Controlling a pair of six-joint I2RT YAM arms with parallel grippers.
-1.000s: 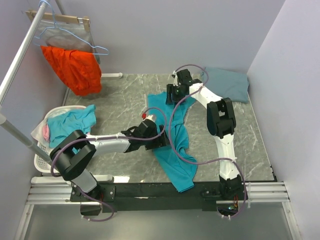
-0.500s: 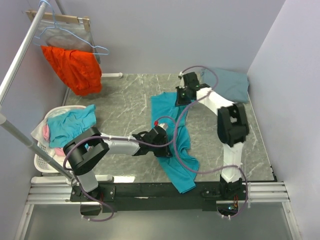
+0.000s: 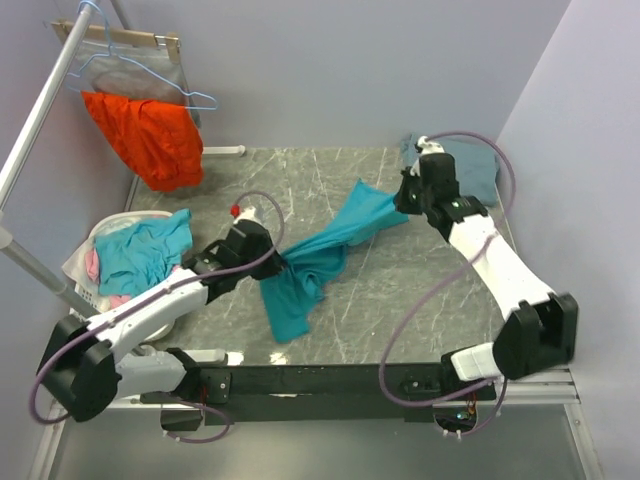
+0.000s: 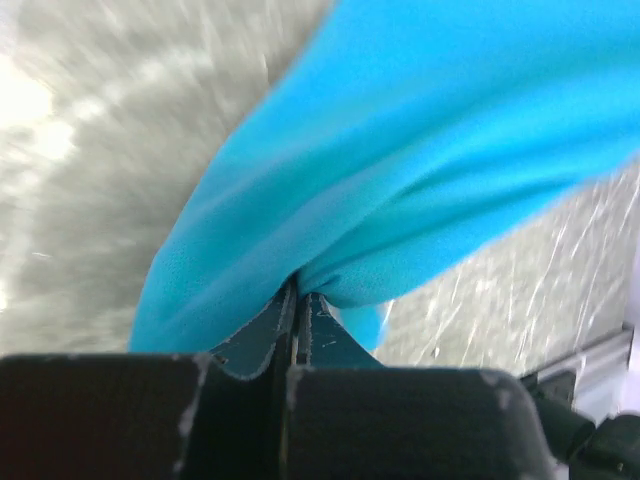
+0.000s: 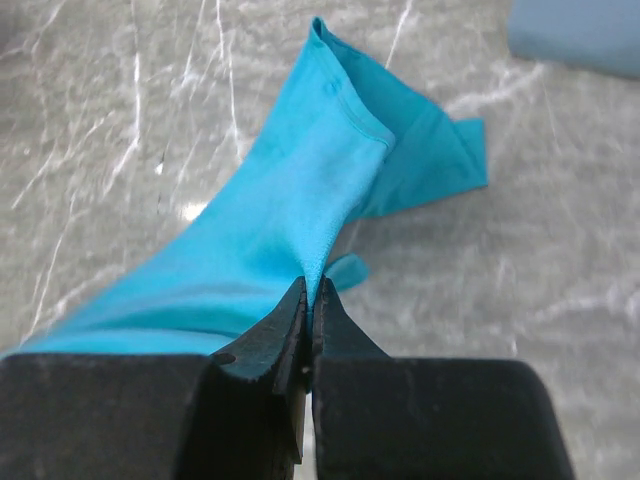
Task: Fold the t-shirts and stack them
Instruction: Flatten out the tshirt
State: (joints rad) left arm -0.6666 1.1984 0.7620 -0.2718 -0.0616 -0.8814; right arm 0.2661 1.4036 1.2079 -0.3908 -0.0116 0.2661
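Note:
A bright teal t-shirt (image 3: 330, 245) hangs stretched in a band over the marble table (image 3: 230, 200), its lower part drooping toward the near edge. My left gripper (image 3: 273, 262) is shut on its left end; in the left wrist view the cloth (image 4: 400, 150) bunches out of the closed left gripper (image 4: 298, 292). My right gripper (image 3: 404, 202) is shut on the far right end, and the right wrist view shows a fold of the shirt (image 5: 300, 200) pinched in the closed right gripper (image 5: 312, 287). A slate grey-blue t-shirt (image 3: 475, 170) lies at the back right corner, also in the right wrist view (image 5: 580, 30).
A white laundry basket (image 3: 85, 320) at the left edge holds more teal cloth (image 3: 145, 250) and something pink. An orange-red garment (image 3: 150, 135) hangs from a hanger on the rail (image 3: 40, 110) at the back left. Walls close in the table at the back and right.
Both grippers have shut on the teal t-shirt and drawn apart, left arm to the left, right arm to the right. The shirt went from lying flat to being pulled taut.

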